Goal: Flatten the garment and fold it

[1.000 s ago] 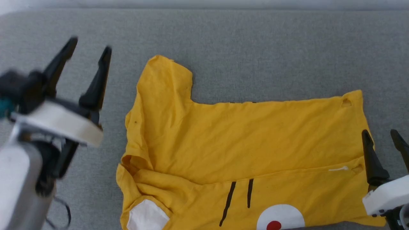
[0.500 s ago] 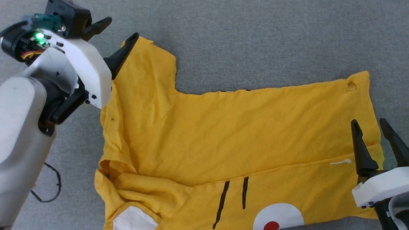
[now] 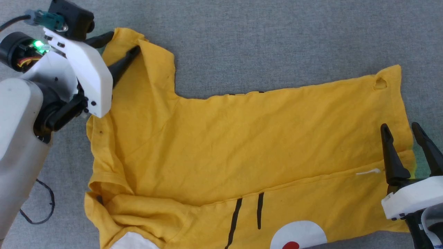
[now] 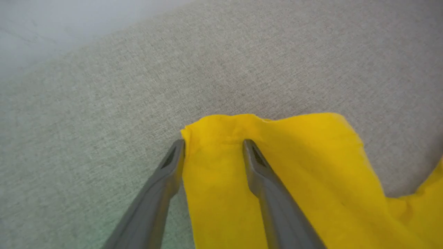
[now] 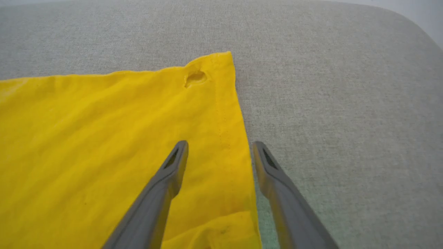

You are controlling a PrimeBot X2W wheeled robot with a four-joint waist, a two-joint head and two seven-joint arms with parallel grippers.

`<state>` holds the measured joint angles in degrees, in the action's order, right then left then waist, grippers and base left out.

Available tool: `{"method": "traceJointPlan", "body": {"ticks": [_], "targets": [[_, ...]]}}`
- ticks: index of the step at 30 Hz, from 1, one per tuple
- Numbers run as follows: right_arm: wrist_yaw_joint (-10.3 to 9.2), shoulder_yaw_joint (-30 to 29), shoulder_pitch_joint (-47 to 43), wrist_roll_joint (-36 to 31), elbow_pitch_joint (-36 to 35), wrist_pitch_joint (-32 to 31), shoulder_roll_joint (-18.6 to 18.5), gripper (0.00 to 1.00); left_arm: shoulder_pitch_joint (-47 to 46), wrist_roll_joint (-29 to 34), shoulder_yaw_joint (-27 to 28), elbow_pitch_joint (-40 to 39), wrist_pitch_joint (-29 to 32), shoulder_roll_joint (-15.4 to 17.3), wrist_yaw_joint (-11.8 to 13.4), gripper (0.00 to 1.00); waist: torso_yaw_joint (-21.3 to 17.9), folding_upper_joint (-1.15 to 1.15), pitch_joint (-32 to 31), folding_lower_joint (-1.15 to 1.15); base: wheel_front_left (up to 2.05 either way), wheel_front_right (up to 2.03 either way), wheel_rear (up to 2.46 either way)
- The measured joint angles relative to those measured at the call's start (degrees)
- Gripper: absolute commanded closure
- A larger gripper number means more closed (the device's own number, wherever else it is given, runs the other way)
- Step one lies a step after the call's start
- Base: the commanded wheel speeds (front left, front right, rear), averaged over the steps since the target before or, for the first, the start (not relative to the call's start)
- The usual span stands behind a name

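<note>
the left claw is spread across the sleeve edge of the shirt. the right claw is spread across the hem.

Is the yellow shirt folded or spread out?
Mostly spread: the shirt lies flat, but one layer overlaps along its near side.

Mustard-yellow short-sleeved fabric T-shirt lies spread, wrinkled; sleeve at 11 o'clock, holed hem at 3 o'clock.

One garment is present, bearing two black stripes and one hole. Two grippers are counted: left gripper, right gripper.
</note>
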<state>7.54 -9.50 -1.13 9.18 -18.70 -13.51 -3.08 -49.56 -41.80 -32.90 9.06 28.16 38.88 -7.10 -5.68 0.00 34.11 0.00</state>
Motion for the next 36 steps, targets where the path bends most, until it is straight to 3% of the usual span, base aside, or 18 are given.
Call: {"method": "traceJointPlan", "body": {"ticks": [9, 18, 24, 29, 36], "targets": [[0.00, 0.01, 1.94, -0.56, -2.26, -1.68, -0.63, 0.00, -0.32, 0.77, -0.47, 3.79, -5.32, -0.76, -0.35, 1.00, 0.23, 0.00, -0.93, 0.00, 0.00, 0.00, 0.00], [0.00, 0.65, 11.52, 1.48, -7.05, -10.48, -9.40, 0.00, 1.28, 0.36, -0.33, 5.11, -9.96, -1.03, -0.36, 1.00, 1.65, 0.00, -4.23, 0.00, 0.00, 0.00, 0.00], [0.00, 1.33, 17.19, 3.54, -2.50, -20.52, -14.28, 0.00, 1.58, 0.27, -0.36, 4.34, -10.61, -0.97, -0.35, 1.00, 3.26, 0.00, -4.87, -0.01, 0.00, 0.00, 0.00], [0.00, 0.12, 20.85, 5.15, 2.50, -26.37, -12.83, 0.00, 1.49, 0.27, -0.52, 3.54, -10.88, -1.53, -0.34, 1.00, 4.00, 0.00, -3.20, 0.00, 0.00, 0.00, 0.00], [0.00, -0.13, 20.98, 5.16, 6.06, -31.08, -13.96, 0.00, 1.25, 0.26, -0.85, 3.61, -10.94, -2.23, -0.34, 1.00, 5.24, 0.00, -1.10, 0.00, 0.00, 0.00, 0.00]]}}
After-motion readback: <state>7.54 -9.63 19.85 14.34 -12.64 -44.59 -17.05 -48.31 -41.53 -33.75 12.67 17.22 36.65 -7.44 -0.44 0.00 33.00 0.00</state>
